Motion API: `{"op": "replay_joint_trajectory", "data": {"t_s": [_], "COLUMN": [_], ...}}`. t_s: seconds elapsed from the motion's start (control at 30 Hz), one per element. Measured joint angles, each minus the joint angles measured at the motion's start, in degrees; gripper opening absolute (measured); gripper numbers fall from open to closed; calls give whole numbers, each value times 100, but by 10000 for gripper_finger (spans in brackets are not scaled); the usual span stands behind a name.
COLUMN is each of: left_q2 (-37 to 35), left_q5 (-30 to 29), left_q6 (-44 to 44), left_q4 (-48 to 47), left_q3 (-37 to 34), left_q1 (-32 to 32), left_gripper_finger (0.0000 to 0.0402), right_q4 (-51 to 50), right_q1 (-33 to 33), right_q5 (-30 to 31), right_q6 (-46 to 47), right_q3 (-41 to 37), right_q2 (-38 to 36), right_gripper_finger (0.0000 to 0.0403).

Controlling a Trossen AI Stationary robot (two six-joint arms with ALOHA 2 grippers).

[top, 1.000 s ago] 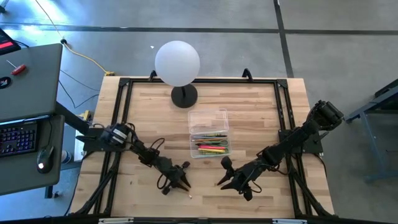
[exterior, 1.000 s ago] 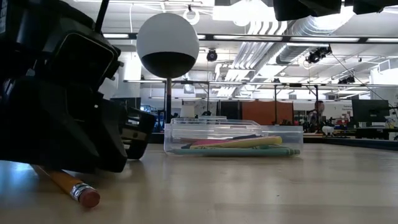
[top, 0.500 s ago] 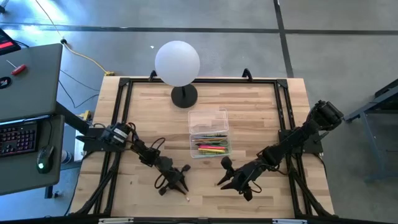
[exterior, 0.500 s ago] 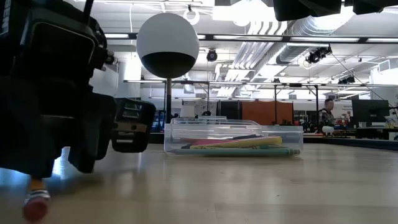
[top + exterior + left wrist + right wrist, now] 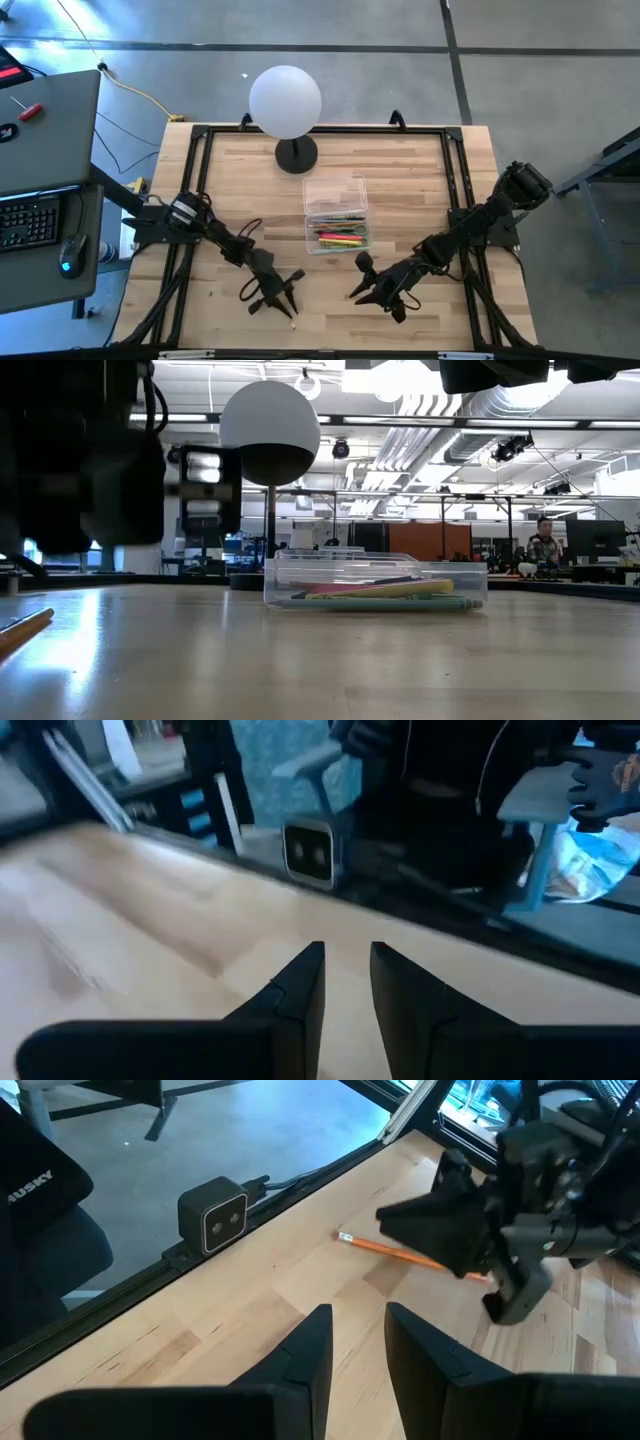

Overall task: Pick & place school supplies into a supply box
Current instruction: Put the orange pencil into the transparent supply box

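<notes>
Workshop setting — grey concrete floor [image 5: 520, 60] around a wooden table [image 5: 400, 170].
A grey desk [image 5: 45, 130] with a keyboard [image 5: 28, 222] stands alongside; ceiling ducts [image 5: 470, 410] and strip lights hang overhead.
</notes>
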Motion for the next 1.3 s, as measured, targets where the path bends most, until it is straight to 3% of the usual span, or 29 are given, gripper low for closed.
{"op": "replay_joint_trajectory", "data": {"t_s": [0.3,0.6,0.87,0.97,1.3], "left_q2": [-204,-180,-213,-215,-200], "left_q5": [737,448,117,-141,-55], "left_q6": [-262,300,136,10,262], "left_q4": [-649,-1287,-1985,-1990,-1970], "left_q3": [7,14,39,31,33], "left_q1": [-12,0,-7,-11,-4], "left_gripper_finger": [115,115,115,115,98], "right_q4": [0,0,0,0,0], "right_q1": [0,0,2,0,0], "right_q5": [0,2,2,2,2], "right_q6": [0,0,0,0,0], "right_q3": [0,0,0,0,0], "right_q2": [0,0,0,0,0], "right_gripper_finger": [74,74,74,74,74]}}
